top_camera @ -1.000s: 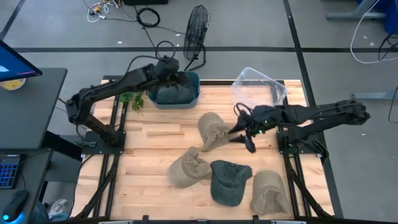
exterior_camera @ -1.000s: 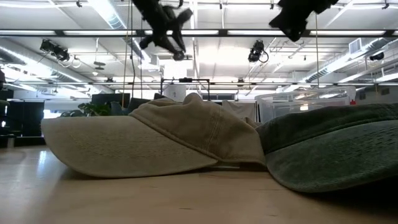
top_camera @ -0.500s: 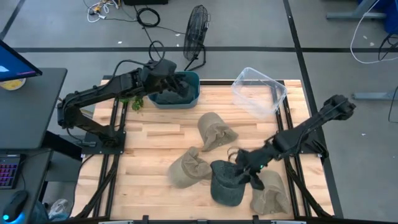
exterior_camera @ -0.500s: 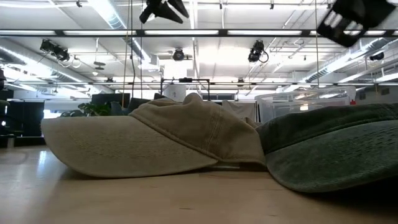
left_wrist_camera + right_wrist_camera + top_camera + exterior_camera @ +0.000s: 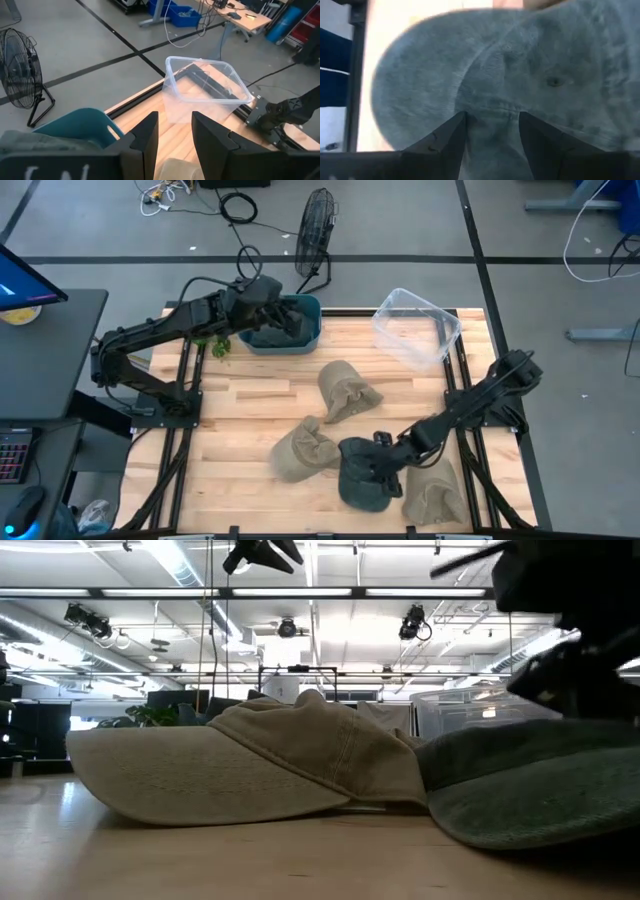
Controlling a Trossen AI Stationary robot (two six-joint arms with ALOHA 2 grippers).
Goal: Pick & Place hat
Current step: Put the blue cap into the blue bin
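Note:
A dark green cap [image 5: 362, 473] lies on its brim and crown near the table's near edge, between two tan caps [image 5: 305, 450] [image 5: 435, 492]. My right gripper [image 5: 385, 465] is low over it and open. In the right wrist view its fingertips [image 5: 447, 137] stand either side of the seam where brim meets crown [image 5: 492, 107]. The low view shows it dark above the green cap [image 5: 540, 780]. My left gripper [image 5: 272, 305] is open above the teal bin [image 5: 312, 320], where a dark hat [image 5: 275, 332] lies. A third tan cap [image 5: 345, 390] sits mid-table. My right gripper comes at the dark green cap from above, slanting from the table's right, its open fingers astride the seam between brim and crown [image 5: 495, 117]. Whether the fingertips touch the cloth, I cannot tell. The cap lies flat on the table.
A clear plastic container [image 5: 415, 325] stands at the far right of the table. A small plant [image 5: 215, 340] is beside the bin, and a fan [image 5: 315, 225] stands on the floor beyond the far edge. Bare wood [image 5: 250, 395] lies on the table's left.
My right arm has swung from beside the mid-table tan cap toward the near edge and dropped low onto the dark green cap. My left gripper has risen a little and drawn slightly left over the bin. No cap has moved.

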